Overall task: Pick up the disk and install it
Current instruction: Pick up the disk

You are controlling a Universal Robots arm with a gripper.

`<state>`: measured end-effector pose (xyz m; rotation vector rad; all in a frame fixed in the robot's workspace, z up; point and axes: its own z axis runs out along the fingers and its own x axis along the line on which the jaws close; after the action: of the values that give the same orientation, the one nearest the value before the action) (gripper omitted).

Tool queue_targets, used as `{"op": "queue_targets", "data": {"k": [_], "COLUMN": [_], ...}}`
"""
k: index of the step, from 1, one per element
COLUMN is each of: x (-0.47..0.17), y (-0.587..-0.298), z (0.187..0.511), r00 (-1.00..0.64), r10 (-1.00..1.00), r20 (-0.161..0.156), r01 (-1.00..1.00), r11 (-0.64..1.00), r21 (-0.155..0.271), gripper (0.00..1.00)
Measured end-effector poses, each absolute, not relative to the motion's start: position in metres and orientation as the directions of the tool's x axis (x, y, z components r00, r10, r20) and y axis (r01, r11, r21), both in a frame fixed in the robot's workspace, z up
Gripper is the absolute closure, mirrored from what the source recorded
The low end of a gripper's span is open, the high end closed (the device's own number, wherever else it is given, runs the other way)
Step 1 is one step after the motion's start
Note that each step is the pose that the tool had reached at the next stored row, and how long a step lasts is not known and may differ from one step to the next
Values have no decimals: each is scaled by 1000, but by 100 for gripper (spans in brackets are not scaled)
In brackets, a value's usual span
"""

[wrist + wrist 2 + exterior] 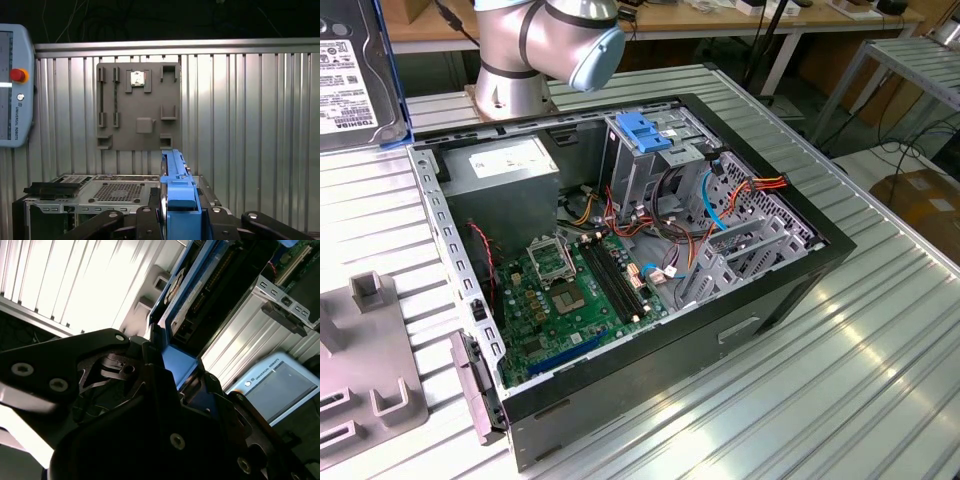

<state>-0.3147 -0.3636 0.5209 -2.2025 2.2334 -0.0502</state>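
One disk [176, 175], blue carrier edge-on, is grasped in the hand [179, 217]. In the exterior view it hangs at the far upper left, right by the corner of the one open computer case [790, 280]. Pick-up looks done; the carry is in hand. Installing calls for squaring the carrier to the one drive cage [632, 165]. One grey holder plate [370, 390] lies on the surface [880, 380].

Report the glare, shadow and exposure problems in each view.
Exterior view: glare streaks the ribbed silver metal table at the view's right, while the inside of the open black computer case is evenly lit. Second wrist view: the table burns out white and the black gripper is nearly a silhouette. First wrist view: even light, with the grey-metal, blue-framed disk well exposed above the silver table.
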Motion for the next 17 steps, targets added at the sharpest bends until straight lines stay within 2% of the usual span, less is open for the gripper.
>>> {"op": "queue_targets", "data": {"k": [17], "x": [-278], "y": [-364], "z": [521], "r00": [-14], "r10": [-1000], "r20": [19], "r01": [-1000], "r11": [14], "r21": [-26], "gripper": [63]}}
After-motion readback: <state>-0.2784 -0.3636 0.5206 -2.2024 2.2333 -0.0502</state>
